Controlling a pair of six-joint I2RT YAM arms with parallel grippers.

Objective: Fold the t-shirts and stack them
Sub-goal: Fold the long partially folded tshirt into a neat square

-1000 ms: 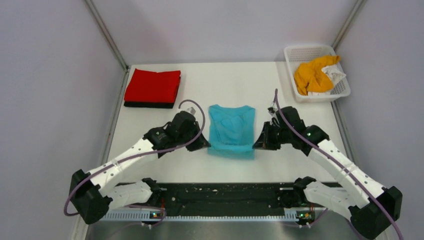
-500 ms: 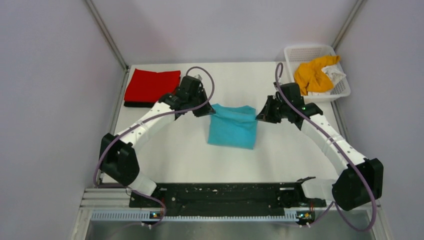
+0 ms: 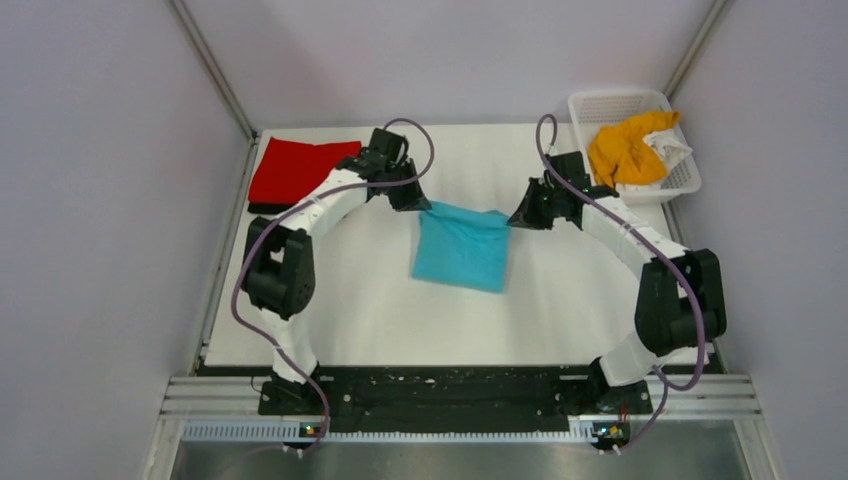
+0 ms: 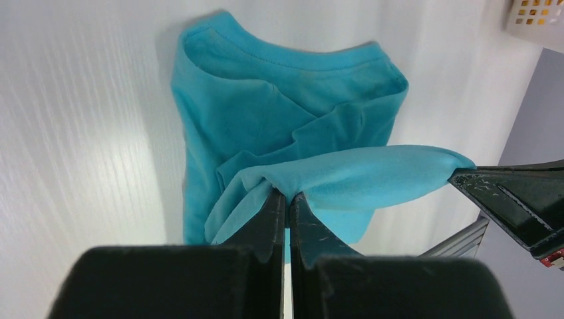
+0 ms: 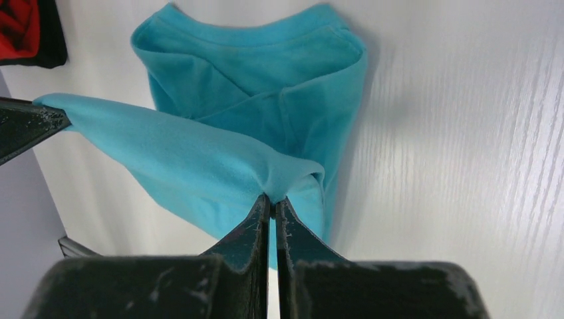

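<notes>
The turquoise t-shirt lies at the table's middle, its near hem folded over and held up toward the collar. My left gripper is shut on its left hem corner; my right gripper is shut on its right hem corner. The hem stretches taut between them above the collar end. A folded red t-shirt lies on a black one at the far left. An orange t-shirt and a white one sit crumpled in the basket.
The white mesh basket stands at the far right corner of the white table. Grey walls close in the left, back and right. A black rail runs along the near edge.
Both grippers have carried the shirt's near hem away from me, over the shirt toward its collar, so the shirt now lies folded in half. Both arms are stretched farther out.
</notes>
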